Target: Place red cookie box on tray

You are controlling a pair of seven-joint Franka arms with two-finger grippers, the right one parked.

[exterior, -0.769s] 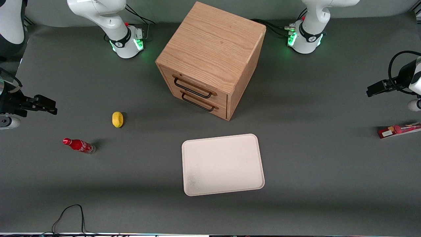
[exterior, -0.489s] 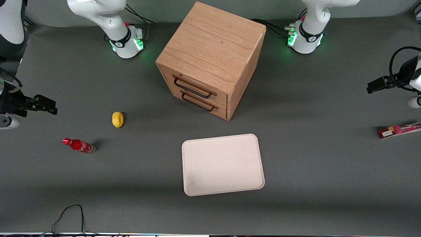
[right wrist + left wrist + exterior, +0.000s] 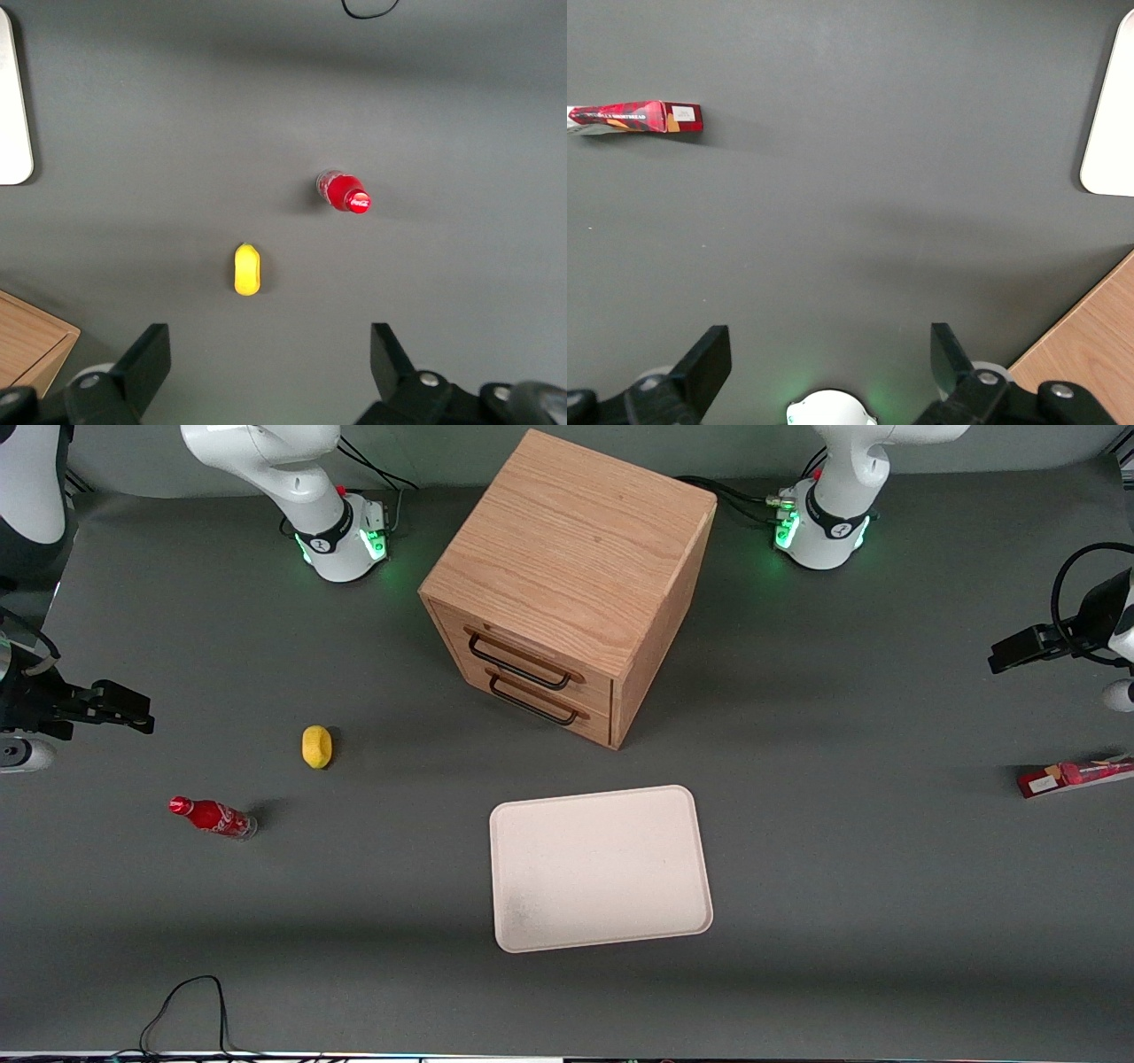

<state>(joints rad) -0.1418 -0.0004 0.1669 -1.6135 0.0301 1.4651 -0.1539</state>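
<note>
The red cookie box (image 3: 1076, 774) lies flat on the grey table at the working arm's end, well apart from the tray (image 3: 601, 868). The tray is off-white, with nothing on it, and sits in front of the wooden drawer cabinet, nearer the front camera. In the left wrist view my gripper (image 3: 830, 341) hangs high over bare table. It is open, with nothing between its black fingers (image 3: 709, 354). The cookie box (image 3: 638, 117) shows apart from the fingers, and a tray corner (image 3: 1112, 115) is visible. My hand is a little farther from the front camera than the box.
A wooden drawer cabinet (image 3: 571, 576) with two black handles stands mid-table. A yellow lemon (image 3: 316, 746) and a small red soda bottle (image 3: 211, 817) lie toward the parked arm's end. A black cable (image 3: 186, 1010) loops near the table's front edge.
My wrist has drifted slightly away from the front camera. The cookie box, tray and other things have not moved.
</note>
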